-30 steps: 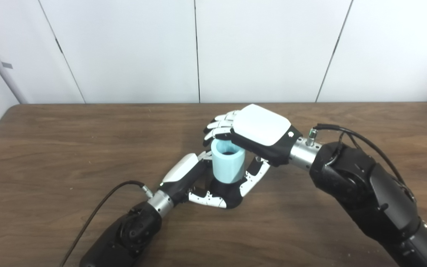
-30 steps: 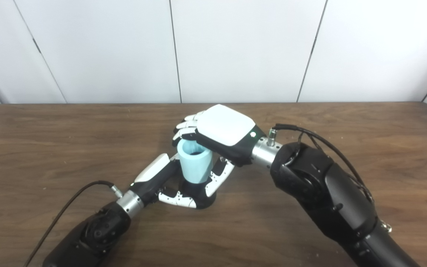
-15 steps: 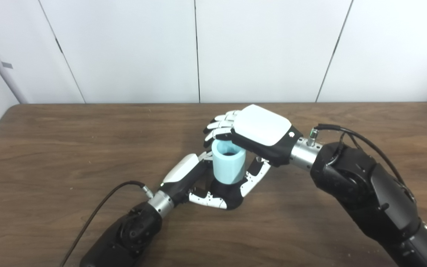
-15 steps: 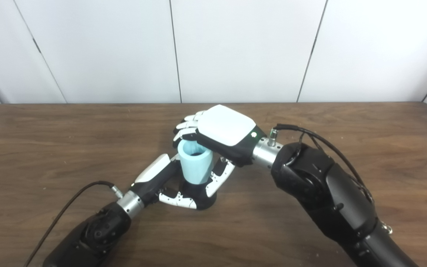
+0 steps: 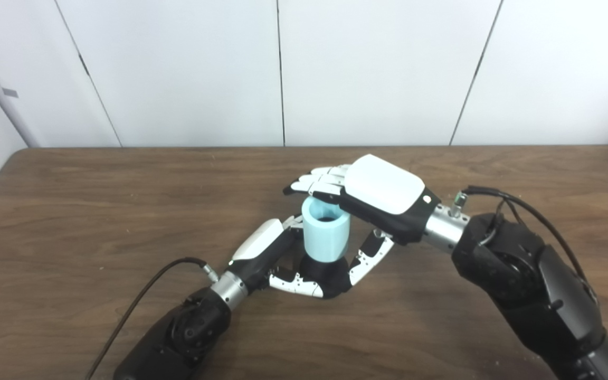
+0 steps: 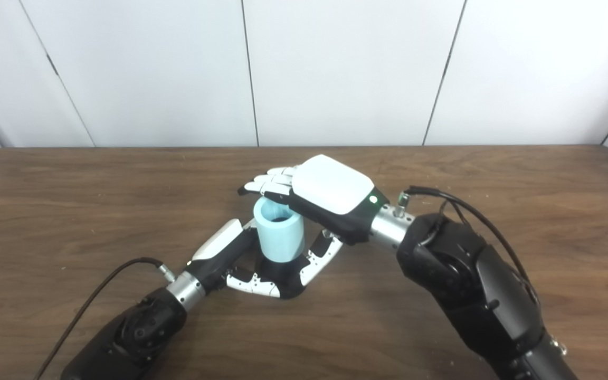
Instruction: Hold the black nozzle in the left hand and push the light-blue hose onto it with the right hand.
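Two robot hands meet near the middle of the worktop [image 5: 72,211]. To finish well, press straight down along the axis of the light-blue hose [image 5: 325,235] so it seats evenly on the black nozzle [image 5: 325,274] — any sideways lean would likely jam it. The left robot hand [image 5: 283,258] lies low, fingers curled round the nozzle at the hose's foot. The right robot hand [image 5: 367,195] reaches in from the right, palm down, fingers stretched out nearly flat above the hose's open top, gripping nothing — whether it touches the rim I cannot tell.
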Motion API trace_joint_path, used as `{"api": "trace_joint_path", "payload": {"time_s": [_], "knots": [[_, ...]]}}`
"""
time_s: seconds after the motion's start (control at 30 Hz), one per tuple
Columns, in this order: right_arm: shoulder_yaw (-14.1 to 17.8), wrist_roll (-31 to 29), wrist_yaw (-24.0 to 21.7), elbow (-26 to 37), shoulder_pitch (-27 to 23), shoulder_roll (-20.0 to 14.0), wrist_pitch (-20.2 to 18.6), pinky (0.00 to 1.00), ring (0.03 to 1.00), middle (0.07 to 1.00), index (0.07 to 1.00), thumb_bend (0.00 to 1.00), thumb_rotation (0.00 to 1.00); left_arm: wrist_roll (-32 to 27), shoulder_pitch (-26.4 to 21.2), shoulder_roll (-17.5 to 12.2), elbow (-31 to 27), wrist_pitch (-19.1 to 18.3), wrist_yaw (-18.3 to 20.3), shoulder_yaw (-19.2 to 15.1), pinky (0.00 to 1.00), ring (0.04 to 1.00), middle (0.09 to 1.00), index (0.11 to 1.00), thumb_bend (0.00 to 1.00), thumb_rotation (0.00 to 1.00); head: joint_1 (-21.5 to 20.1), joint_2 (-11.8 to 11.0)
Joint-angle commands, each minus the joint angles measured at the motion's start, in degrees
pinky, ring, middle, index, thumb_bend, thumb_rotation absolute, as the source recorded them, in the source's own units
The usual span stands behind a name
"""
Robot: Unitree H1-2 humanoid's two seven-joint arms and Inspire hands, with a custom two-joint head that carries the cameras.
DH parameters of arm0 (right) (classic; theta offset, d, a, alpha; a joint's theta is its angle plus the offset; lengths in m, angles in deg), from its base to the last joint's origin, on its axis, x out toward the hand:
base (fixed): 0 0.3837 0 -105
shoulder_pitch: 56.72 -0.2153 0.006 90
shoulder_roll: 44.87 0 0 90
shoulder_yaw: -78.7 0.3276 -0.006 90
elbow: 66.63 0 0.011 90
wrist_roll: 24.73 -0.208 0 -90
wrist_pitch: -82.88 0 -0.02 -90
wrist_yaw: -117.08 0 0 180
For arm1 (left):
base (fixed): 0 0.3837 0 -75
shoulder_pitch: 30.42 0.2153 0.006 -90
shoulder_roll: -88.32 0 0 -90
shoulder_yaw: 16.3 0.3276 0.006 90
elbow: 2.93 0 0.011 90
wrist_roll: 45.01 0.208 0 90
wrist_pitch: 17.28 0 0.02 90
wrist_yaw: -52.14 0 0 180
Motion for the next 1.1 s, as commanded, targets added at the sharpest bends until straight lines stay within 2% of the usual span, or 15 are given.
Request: {"api": "trace_joint_path", "payload": {"time_s": [0.0, 0.07, 0.2, 0.37, 0.83, 1.07], "knots": [[2.1, -1.7, 3.5, 1.9, -1.8, 0.2, 3.1, 0.83, 0.902, 0.916, 0.92, 0.86, 0.34, 4.0, 5.0, -1.7, 4.2, -6.4, 7.3, 3.4, 1.0, 0.969, 0.79, 0.441, 0.58, 0.36, 0.1, 0.0], [3.0, -2.2, 4.9, 1.6, -1.6, 0.5, 4.5, 0.87, 0.916, 0.932, 0.928, 0.86, 0.34, 4.1, 4.9, -1.7, 4.2, -6.4, 7.4, 3.4, 1.0, 0.969, 0.79, 0.44, 0.58, 0.36, 0.1, 0.0], [4.3, -2.2, 7.4, 1.1, -1.4, 1.2, 6.9, 0.87, 0.93, 0.952, 0.934, 0.85, 0.34, 4.2, 4.7, -1.8, 4.4, -6.5, 7.4, 3.5, 1.0, 0.969, 0.79, 0.437, 0.58, 0.36, 0.1, 0.0], [4.7, -1.6, 9.3, 0.5, -1.0, 1.7, 9.6, 0.89, 0.935, 0.957, 0.94, 0.84, 0.34, 4.1, 4.4, -1.9, 4.5, -6.3, 7.6, 3.4, 1.0, 0.971, 0.79, 0.431, 0.58, 0.36, 0.2, 0.0], [4.8, -1.4, 9.1, -0.5, 1.1, 1.1, 14.0, 0.91, 0.942, 0.96, 0.931, 0.84, 0.34, 4.3, 4.2, -1.9, 4.7, -6.1, 7.4, 3.3, 1.0, 0.97, 0.794, 0.431, 0.58, 0.36, 0.3, 0.0], [3.7, 0.3, 9.7, -1.6, 3.2, -0.4, 16.2, 0.93, 0.962, 0.974, 0.95, 0.8, 0.38, 4.2, 4.3, -2.1, 4.3, -6.3, 7.5, 3.2, 1.0, 0.97, 0.795, 0.431, 0.58, 0.36, 0.3, 0.1]]}}
